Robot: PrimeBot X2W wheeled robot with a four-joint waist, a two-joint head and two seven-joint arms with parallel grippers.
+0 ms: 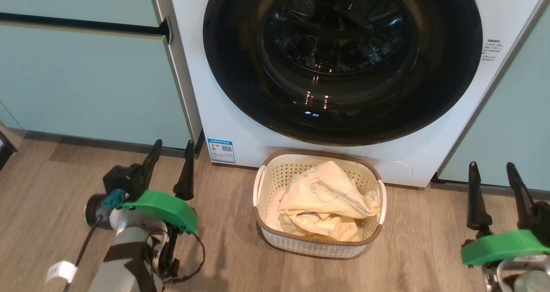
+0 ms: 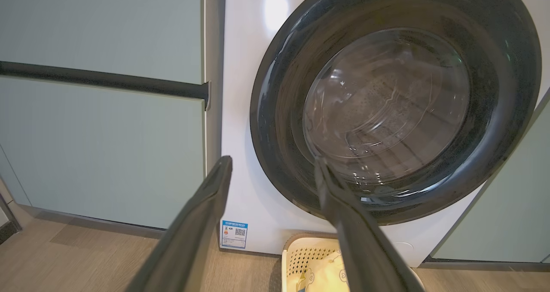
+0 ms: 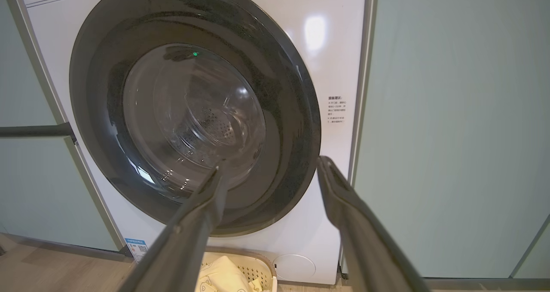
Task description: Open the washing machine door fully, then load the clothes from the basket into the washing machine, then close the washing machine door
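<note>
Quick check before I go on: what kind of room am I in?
Most likely a home laundry nook: a white front-loading washing machine built in between pale green cabinets, with a basket of clothes on the wood-look floor before it.

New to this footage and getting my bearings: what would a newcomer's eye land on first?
The black washing machine door, shut on the white washing machine, dominates the top of the head view. Before it on the wood floor sits the cream basket of pale yellow clothes. The left tool and right tool stand open either side.
</note>
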